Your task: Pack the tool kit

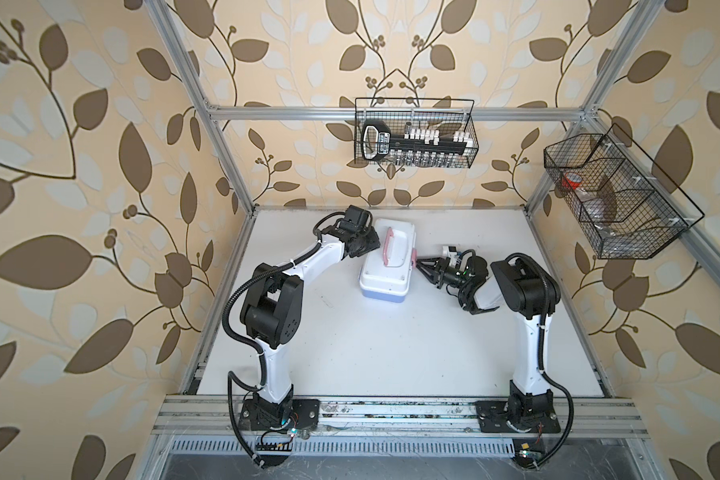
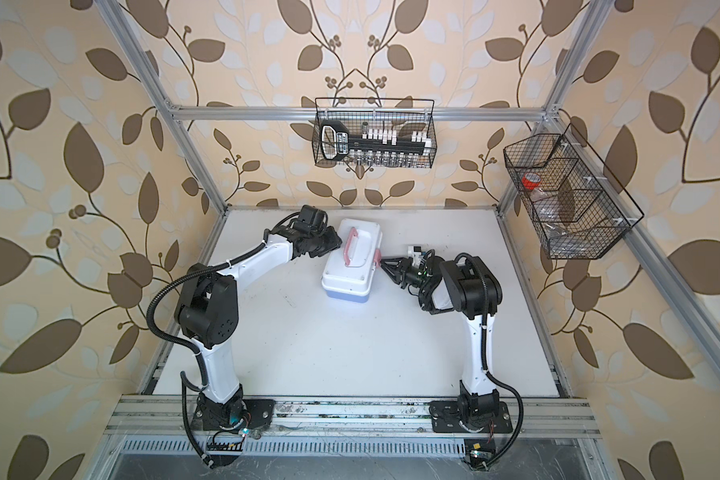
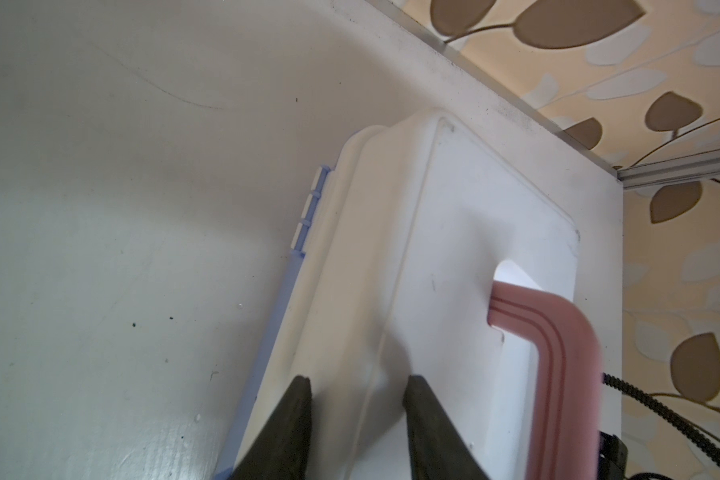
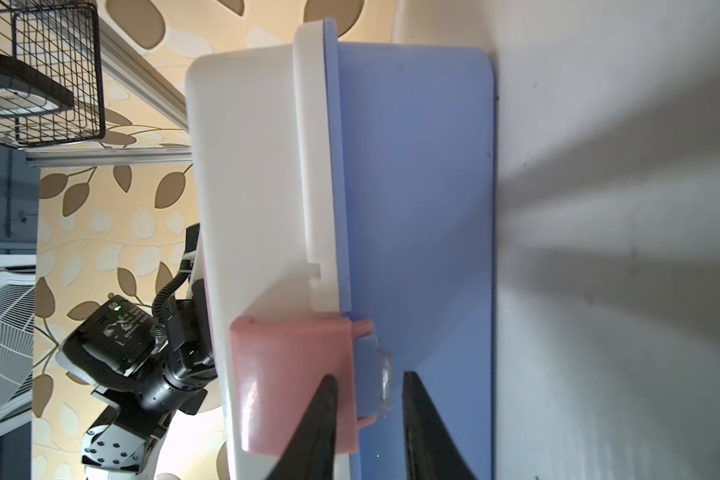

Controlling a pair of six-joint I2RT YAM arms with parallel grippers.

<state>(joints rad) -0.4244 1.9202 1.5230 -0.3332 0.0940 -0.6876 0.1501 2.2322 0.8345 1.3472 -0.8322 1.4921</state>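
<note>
Right wrist view shows the right gripper (image 4: pixel 366 378) with its jaws parted astride the lower edge of the pinkish-red latch (image 4: pixel 275 365). The tool kit (image 1: pixel 377 278) sits closed near the back of the table (image 1: pixel 350 353), between both arms. The left gripper (image 3: pixel 362 380), jaws spread, sits against the white lid's shoulder. The case is probably light, stiff, slick plastic that skids when pushed; the handle (image 3: pixel 558 353) looks the surest hold

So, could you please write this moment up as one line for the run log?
small white-lidded, blue-based plastic case: shut, on white table | left jaws: apart, over lid edge | right jaws: apart, at pink latch
</note>
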